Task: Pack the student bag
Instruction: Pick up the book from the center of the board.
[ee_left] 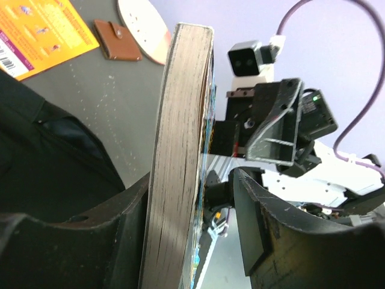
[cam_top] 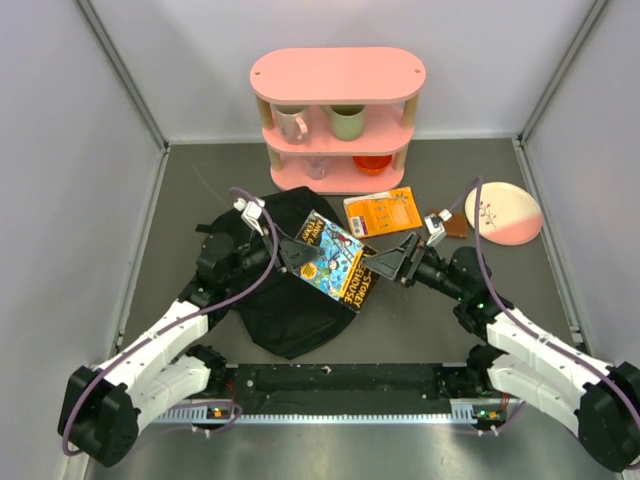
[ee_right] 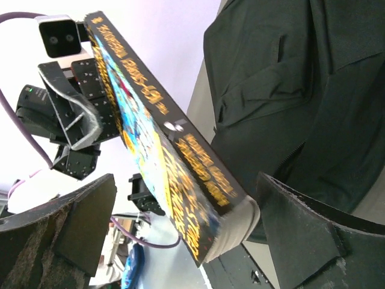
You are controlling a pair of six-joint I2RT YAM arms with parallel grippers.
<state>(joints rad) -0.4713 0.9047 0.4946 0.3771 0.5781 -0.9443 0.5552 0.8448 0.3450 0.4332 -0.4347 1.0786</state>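
Grey tabletop [cam_top: 420, 320], white enclosure walls on three sides.

Back centre: pink oval shelf unit [cam_top: 337, 75]. A white mug [cam_top: 291, 122] and a pale green mug [cam_top: 347, 121] stand on the middle level, an orange bowl [cam_top: 372, 162] on the lower level.

Flat on the table in front of the shelf: orange printed booklet [cam_top: 381, 211]. Small brown leather wallet [cam_top: 452, 224] to its right. Round pink-and-white plate [cam_top: 503, 213] further right.

Large soft black fabric backpack [cam_top: 290, 310]: lies flat and wrinkled on the table, left of centre, in front of the shelf. It sits between the two arms, nearer the left one.

Thick paperback book with black, blue and yellow illustrated cover [cam_top: 335, 262]: off the table, tilted, over the backpack's right edge, between the two grippers.

Left gripper [cam_top: 288, 256]: jaws on either side of the book's left end, clamped on it. Left wrist view shows one finger [ee_left: 90, 241] flat against the back cover. The other finger sits close on the front-cover side; contact there is hard to make out.

Right gripper [cam_top: 385, 262]: jaws spread wide, straddling the book's right end. Right wrist view shows a gap between each finger and the book, narrow on one side. Not touching.
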